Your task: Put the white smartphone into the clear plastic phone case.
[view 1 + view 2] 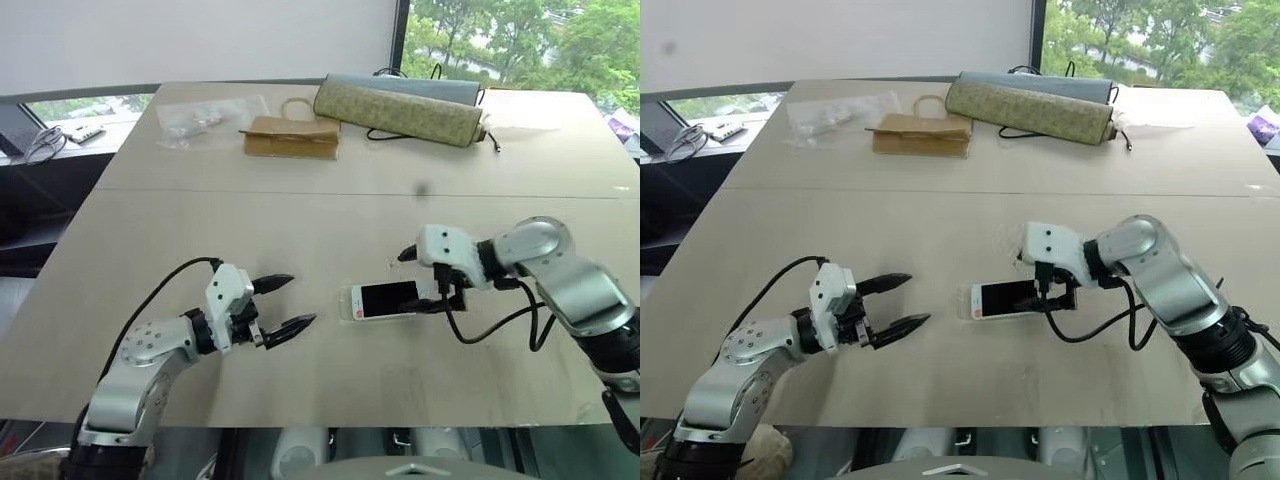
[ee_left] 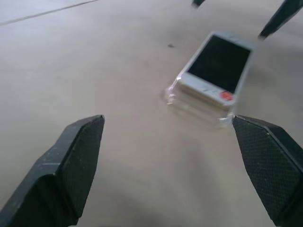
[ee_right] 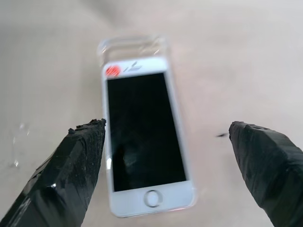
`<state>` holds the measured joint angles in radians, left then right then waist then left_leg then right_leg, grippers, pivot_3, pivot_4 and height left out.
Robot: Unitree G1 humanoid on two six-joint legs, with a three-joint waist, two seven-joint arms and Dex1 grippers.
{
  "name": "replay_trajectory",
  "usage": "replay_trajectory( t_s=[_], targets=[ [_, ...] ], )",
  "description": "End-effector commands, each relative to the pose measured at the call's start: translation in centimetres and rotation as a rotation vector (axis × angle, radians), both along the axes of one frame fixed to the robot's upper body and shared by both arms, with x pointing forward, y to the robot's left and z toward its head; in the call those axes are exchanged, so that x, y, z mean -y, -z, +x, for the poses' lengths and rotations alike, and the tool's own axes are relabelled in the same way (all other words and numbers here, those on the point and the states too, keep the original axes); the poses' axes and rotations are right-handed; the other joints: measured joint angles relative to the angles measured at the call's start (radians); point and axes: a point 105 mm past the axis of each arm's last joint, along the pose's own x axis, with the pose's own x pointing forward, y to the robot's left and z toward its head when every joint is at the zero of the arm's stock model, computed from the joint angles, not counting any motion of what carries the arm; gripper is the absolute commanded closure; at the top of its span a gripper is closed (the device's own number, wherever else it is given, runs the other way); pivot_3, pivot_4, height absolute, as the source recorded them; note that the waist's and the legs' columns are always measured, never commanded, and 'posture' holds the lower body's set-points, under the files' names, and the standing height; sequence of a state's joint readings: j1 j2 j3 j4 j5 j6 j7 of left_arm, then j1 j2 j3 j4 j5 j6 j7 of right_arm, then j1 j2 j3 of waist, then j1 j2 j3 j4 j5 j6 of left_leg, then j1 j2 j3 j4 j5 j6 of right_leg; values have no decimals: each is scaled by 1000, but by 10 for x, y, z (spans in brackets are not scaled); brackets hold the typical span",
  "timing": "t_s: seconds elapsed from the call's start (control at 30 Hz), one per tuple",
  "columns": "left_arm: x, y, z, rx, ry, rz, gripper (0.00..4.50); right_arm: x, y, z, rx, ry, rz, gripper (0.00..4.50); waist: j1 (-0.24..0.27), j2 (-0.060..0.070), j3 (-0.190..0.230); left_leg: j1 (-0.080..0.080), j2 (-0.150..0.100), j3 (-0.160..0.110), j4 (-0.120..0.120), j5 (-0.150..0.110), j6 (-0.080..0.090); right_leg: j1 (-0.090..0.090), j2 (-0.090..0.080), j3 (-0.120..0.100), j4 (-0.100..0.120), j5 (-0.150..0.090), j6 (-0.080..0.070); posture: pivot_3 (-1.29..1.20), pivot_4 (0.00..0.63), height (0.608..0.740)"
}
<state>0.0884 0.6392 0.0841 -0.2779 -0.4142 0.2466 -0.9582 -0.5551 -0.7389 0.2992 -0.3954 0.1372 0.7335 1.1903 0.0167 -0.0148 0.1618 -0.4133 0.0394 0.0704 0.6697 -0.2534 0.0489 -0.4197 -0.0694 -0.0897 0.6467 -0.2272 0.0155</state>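
White smartphone (image 3: 147,137) lies screen up on the clear plastic phone case (image 3: 132,46), directly under the right end effector (image 1: 432,282). From the left wrist view the phone appears to ride high on the case rim, not fully pressed in; case lip sticks out past the end with the red-orange mark.

Right end effector: fingers spread wide, one on each long side of the phone, clear of it, holding nothing.
Left end effector (image 1: 283,305): fingers spread, empty, hovering over the tabletop (image 1: 300,210), phone near and ahead of its tips.

Risks, as judged:
- Phone probably unseated; a push at one end only could tip the other end up or pop it out.
- Thin case is unanchored; a sideways nudge from either fingertip would likely slide phone and case together across the tabletop.
- Hard fingertip pressure on the glossy screen may slip.

Writing: none legible. A small logo-like mark beside the red-orange spot, too small to read.
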Motion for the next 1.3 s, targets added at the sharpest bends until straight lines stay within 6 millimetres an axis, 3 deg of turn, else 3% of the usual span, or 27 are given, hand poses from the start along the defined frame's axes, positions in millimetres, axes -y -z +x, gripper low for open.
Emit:
replay_trajectory(
  t_s=[0.03,0.13,0.33,0.4,0.83,1.3],
  targets=[
    [4,0,3,41,24,34,0,8,-14,-3,39,43,31,43,-2,0,0,0,0,0,0,0,0,0,0,0,0,0,0,0,150,740],
    [11,2,3,32,75,38,833,17,-17,-3,31,99,44,1359,-2,0,0,0,0,1,0,0,0,0,-1,1,0,0,0,0,150,740],
    [24,6,3,1,172,36,3696,31,-13,-6,32,175,31,4384,-3,0,0,0,0,0,0,0,0,0,0,1,0,0,0,0,150,740],
    [26,9,3,-11,197,50,4471,36,-9,-7,33,197,12,4500,-2,0,0,0,0,0,0,0,0,0,1,0,0,0,0,0,150,740],
    [38,24,10,-51,265,106,4471,50,15,-13,34,237,-67,4500,0,0,0,0,0,1,1,0,1,0,1,1,0,0,1,0,150,740],
    [44,25,11,-55,275,111,4471,24,26,-21,16,143,-62,4500,-2,0,0,0,0,1,1,0,1,0,2,1,0,0,1,0,150,740]
  ],
)
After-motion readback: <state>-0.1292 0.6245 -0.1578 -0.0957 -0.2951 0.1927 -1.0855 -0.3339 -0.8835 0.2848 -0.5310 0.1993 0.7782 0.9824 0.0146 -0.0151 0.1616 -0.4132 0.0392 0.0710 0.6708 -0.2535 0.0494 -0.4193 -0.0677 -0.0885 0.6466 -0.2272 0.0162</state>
